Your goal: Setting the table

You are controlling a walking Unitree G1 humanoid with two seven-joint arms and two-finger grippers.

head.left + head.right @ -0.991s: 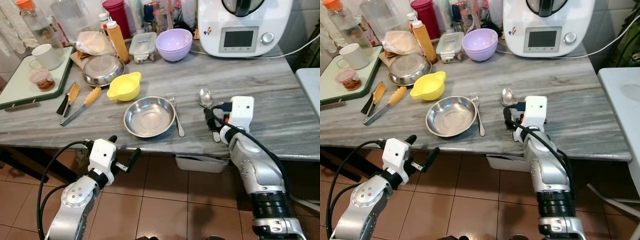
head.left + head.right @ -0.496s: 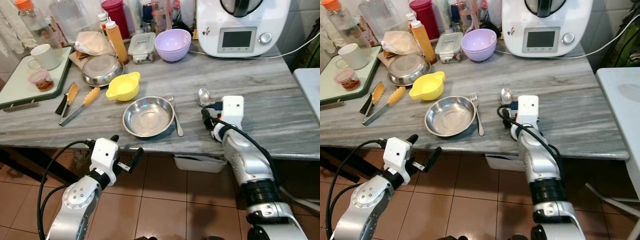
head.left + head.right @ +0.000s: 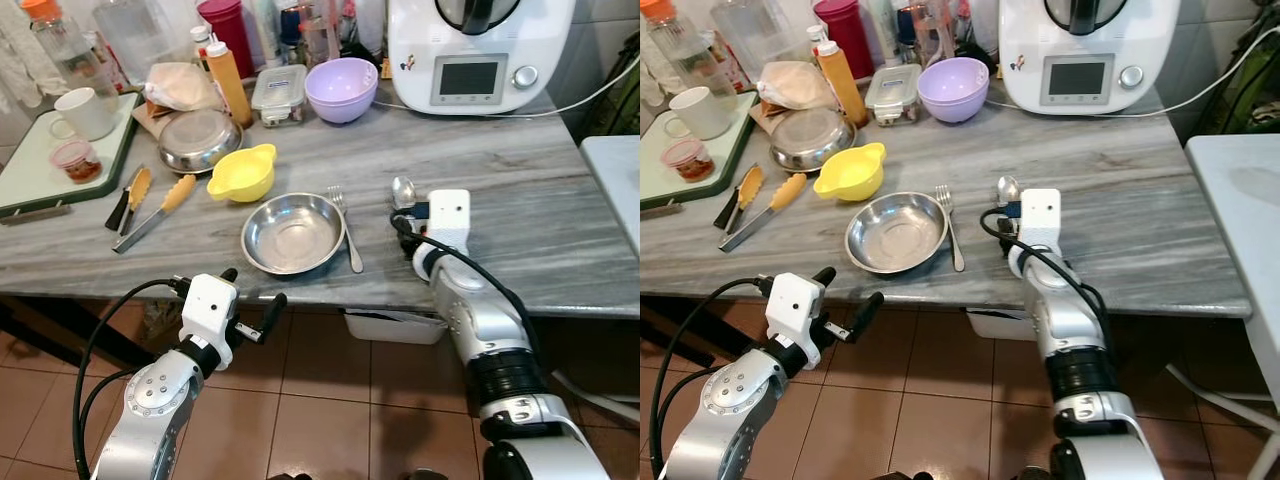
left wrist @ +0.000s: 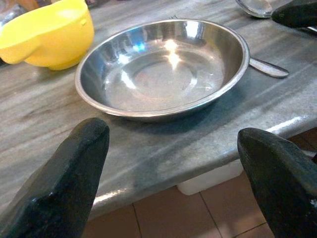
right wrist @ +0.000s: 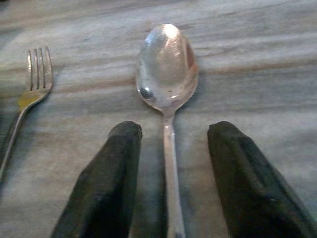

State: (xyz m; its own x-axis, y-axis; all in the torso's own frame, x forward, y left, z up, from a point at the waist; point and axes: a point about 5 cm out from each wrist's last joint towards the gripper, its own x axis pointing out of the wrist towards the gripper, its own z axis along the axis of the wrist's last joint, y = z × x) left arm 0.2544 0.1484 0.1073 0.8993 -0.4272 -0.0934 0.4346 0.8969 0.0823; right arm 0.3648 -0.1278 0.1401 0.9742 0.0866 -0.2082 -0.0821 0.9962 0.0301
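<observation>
A steel plate point(image 3: 294, 232) lies near the front edge of the grey marble table point(image 3: 520, 170), with a fork point(image 3: 347, 230) just right of it. Further right lies a spoon point(image 3: 403, 190), bowl end pointing away from me. My right gripper point(image 3: 406, 224) rests low on the table, open. In the right wrist view its black fingers point(image 5: 104, 188) stand on either side of the spoon point(image 5: 167, 74) handle without closing on it. My left gripper point(image 3: 250, 305) hangs open just off the front table edge, a little above table height; the left wrist view looks at the steel plate point(image 4: 163, 69) between its fingertips point(image 4: 74, 183).
A yellow bowl point(image 3: 245, 172) and tongs point(image 3: 150, 205) lie left of the plate. Behind are a steel bowl point(image 3: 198, 140), a purple bowl point(image 3: 343, 88), a lidded container point(image 3: 279, 92), bottles and a white kitchen appliance point(image 3: 480, 50). A green tray point(image 3: 40, 170) holds a mug at far left.
My right gripper has slid left over the table, bringing its fingers around the spoon's handle. The left arm has stayed where it was.
</observation>
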